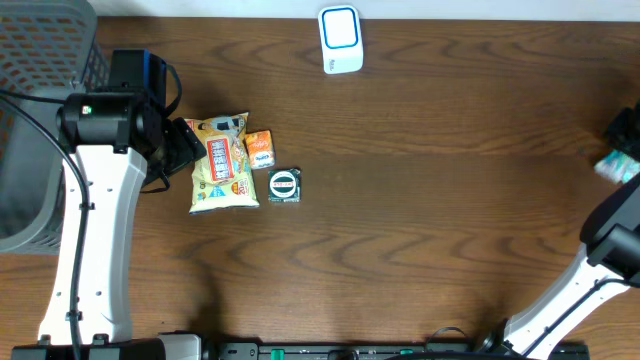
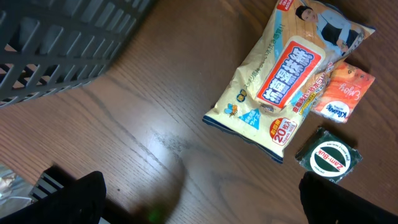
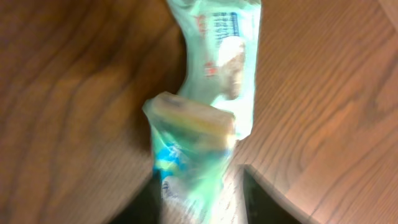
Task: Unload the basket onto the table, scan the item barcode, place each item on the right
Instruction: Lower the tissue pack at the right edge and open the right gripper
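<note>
Judging from the blurred green packet far right on the table, well apart from the scanner, scanning isn't underway; the right gripper straddles it, grip unclear; the left gripper gapes wide.

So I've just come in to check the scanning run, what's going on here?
The right gripper is at the far right of the table with a pale green packet between its fingers; the view is blurred, so a firm grip is unclear. The left gripper hangs open near a yellow packet, an orange packet and a small square dark green box, holding nothing. The white scanner sits at the far edge, away from both.
</note>
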Controlling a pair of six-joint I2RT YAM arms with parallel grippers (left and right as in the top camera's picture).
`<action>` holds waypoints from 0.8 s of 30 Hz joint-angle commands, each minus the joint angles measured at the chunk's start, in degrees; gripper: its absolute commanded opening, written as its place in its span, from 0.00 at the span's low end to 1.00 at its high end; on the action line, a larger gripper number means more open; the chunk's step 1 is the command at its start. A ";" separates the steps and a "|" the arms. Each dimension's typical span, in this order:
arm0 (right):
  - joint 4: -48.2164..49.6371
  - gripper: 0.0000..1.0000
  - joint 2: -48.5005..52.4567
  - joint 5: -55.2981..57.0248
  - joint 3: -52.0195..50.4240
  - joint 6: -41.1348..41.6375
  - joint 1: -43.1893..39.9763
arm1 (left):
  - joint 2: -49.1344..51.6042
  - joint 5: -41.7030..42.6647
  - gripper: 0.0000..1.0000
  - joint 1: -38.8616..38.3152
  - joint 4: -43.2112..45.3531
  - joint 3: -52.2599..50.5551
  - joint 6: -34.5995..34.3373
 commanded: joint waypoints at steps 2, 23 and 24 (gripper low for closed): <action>0.66 0.60 0.09 -5.31 0.24 -1.88 -0.90 | 0.00 -0.52 0.98 0.20 -0.26 0.00 -0.31; -13.81 0.07 -0.17 -21.03 4.17 -6.47 13.55 | 0.00 -0.52 0.98 0.20 -0.26 0.00 -0.28; -15.91 0.02 -0.17 -18.80 4.13 -6.45 13.79 | 0.00 -0.52 0.98 0.20 -0.26 0.00 -0.28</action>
